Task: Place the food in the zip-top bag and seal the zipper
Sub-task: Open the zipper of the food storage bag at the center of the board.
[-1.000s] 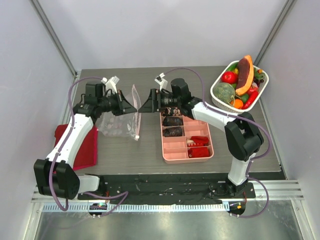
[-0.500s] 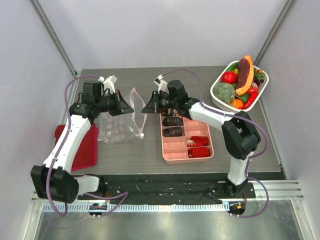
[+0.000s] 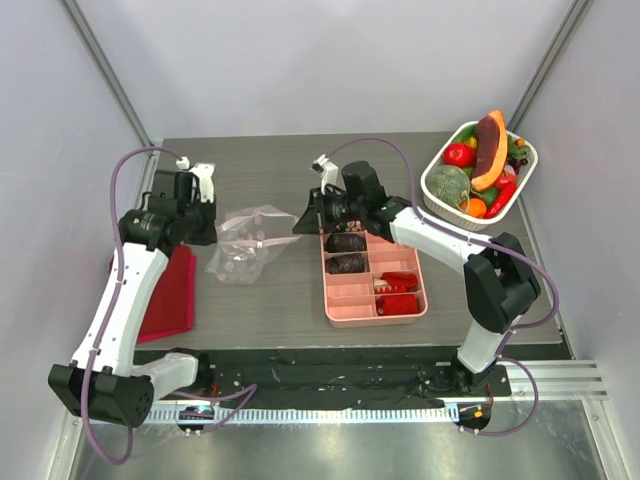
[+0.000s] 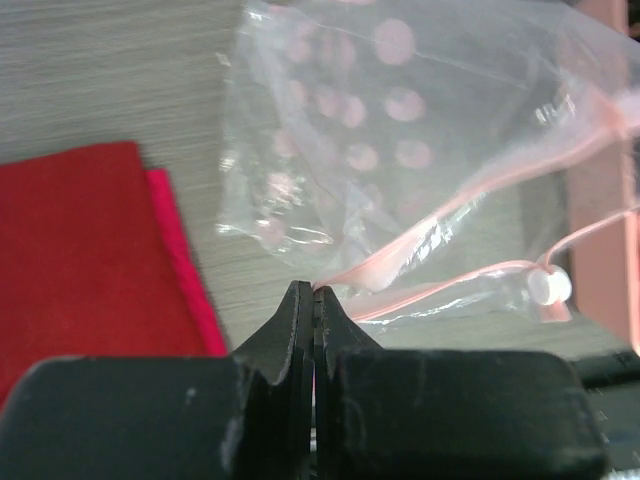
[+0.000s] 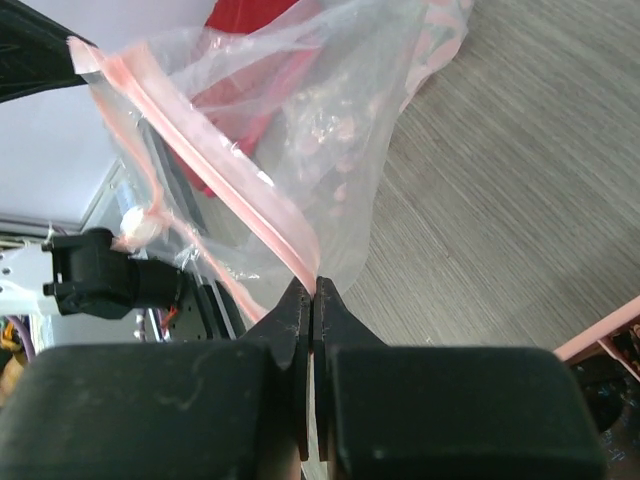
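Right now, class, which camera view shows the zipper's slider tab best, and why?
Left wrist view: the white slider tab sits close, sharp, unobstructed. The right wrist view shows the tab smaller, beside crinkled plastic. The top external view shows the zip-top bag, but the tab is too small to tell.

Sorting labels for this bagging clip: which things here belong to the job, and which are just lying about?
Part of the job: zip-top bag; its zipper; food in the white basket; left gripper and right gripper, both shut on the bag's rim.
Lying about: pink compartment tray; red cloth.
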{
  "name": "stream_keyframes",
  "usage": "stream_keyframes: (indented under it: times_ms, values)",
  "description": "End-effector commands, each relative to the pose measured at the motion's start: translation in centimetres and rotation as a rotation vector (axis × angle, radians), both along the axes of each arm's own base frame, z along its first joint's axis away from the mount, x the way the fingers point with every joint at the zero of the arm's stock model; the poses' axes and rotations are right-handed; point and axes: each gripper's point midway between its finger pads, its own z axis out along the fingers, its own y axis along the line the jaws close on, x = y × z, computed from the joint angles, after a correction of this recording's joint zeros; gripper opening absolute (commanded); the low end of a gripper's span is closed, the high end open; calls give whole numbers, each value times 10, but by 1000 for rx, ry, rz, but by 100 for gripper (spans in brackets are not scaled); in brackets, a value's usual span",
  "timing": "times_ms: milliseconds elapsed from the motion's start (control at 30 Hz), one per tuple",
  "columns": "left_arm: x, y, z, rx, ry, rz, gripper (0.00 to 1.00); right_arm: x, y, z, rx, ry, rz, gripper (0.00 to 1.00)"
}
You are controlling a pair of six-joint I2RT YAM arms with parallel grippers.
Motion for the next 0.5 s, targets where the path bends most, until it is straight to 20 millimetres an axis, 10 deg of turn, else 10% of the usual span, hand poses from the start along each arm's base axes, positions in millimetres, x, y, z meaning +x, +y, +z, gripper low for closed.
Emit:
stream_keyframes:
  times_ms: [0,300,467]
  values:
    - [-17,-26,13,-118,11,-128,0,-7,-3,13,3,-68,63,2]
    - [9,-64,3,-341,143,-65,0,-4,-9,39,10,-131,103,65]
    - [21,-73,-1,-397,180,-28,0,28,-44,58,24,-147,-6,71]
